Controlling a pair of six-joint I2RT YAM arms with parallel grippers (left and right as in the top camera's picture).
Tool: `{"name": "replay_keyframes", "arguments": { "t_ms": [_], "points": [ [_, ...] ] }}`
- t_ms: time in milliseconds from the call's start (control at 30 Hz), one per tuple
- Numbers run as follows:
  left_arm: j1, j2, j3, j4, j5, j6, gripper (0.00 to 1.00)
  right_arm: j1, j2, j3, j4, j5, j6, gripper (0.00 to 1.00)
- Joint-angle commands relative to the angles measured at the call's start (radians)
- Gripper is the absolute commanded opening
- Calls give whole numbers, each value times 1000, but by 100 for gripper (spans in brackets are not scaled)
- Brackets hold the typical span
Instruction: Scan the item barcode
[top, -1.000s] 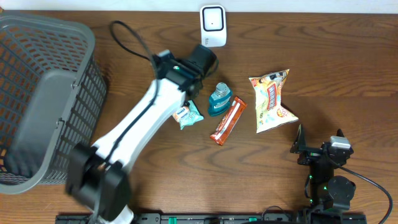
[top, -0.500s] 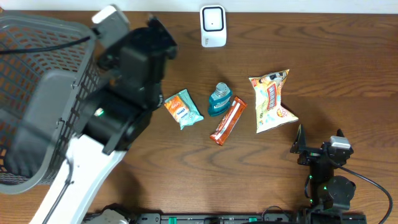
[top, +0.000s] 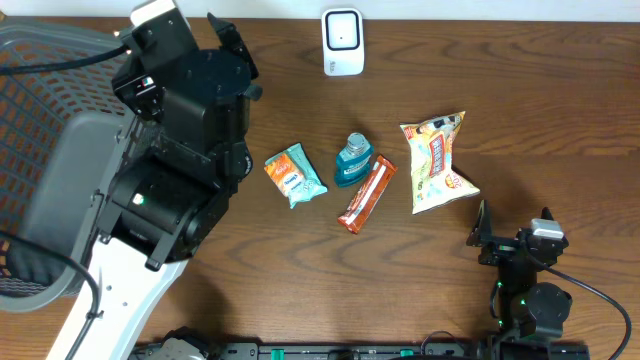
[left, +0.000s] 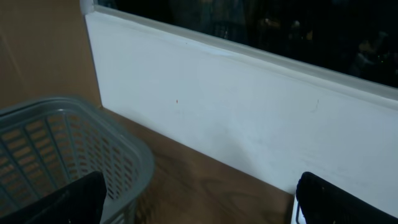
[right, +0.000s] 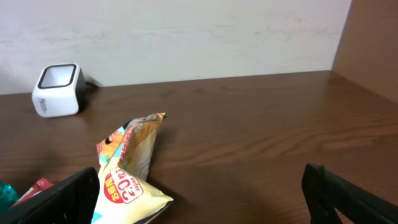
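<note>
- Dark wood table against a white wall; grey mesh basket at the left, white scanner at the far edge.
- Four candidate items lie mid-table: small packet, teal bottle, snack bar touching the bottle, and chip bag just to their right. Which one is meant, I cannot tell.
- No barcode shows on any upward face, so it is probably underneath and the item will need turning toward the scanner.
- Handling, judged:
  - Chip bag: light, puffy, crinkly, crushable. Pinch a sealed end seam.
  - Snack bar: thin, slick wrapper, lies flat. Pinch across its narrow width.
  - Bottle: rigid. Grip across the body.
- Left gripper: jaws wide apart, empty, sitting high over the basket side.
- Right gripper: jaws wide apart, empty, at the near edge with the chip bag just ahead.
- Overhead alone shows all four items and their spacing.
- Right wrist alone shows the chip bag's height off the table and the scanner's window from the side.
- Left wrist shows only basket rim and wall, no item.
</note>
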Motion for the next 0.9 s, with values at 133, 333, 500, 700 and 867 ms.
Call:
{"name": "replay_keyframes", "arguments": {
  "t_ms": [133,333,500,700,867],
  "points": [
    [3,-114,-49,4,-25,23,98,-4,-6,-1,-5,5,0,99],
    [3,-228,-85,6,55,20,98,-4,-6,-1,-5,5,0,99],
    [3,-332,-105,19,57,16,98,-4,-6,-1,-5,5,0,99],
    [3,-454,-105,21,58,8,98,-4,-6,-1,-5,5,0,99],
    [3,-541,-105,21,58,8,98,-4,-6,-1,-5,5,0,99]
  ]
}}
